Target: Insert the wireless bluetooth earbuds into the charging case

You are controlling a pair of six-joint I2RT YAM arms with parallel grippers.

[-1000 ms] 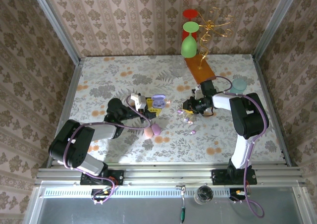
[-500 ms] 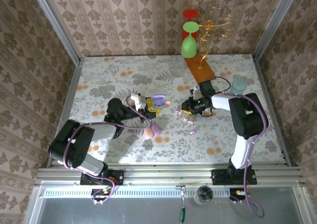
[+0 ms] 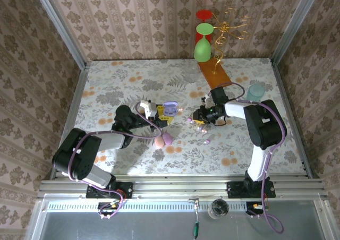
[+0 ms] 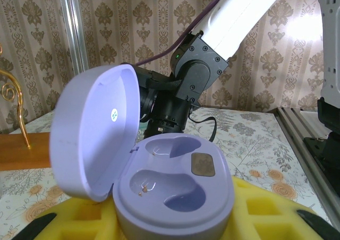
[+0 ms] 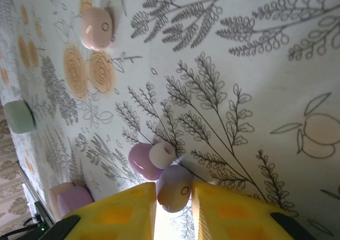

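Over the floral-patterned counter (image 3: 133,86), the right end effector (image 3: 197,118) has edged left. Its yellow fingers (image 5: 130,205) now flank one pale pink-lilac glossy earbud (image 5: 173,188); whether it is pinched, I cannot tell. The left end effector (image 3: 161,118) stays clamped on the open lilac pebble-shaped charging case (image 4: 175,192), held up off the table.

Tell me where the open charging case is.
In the top external view the charging case sits left of table centre, between the left gripper's yellow fingers, lid up; earbuds and the right gripper lie just right of it.
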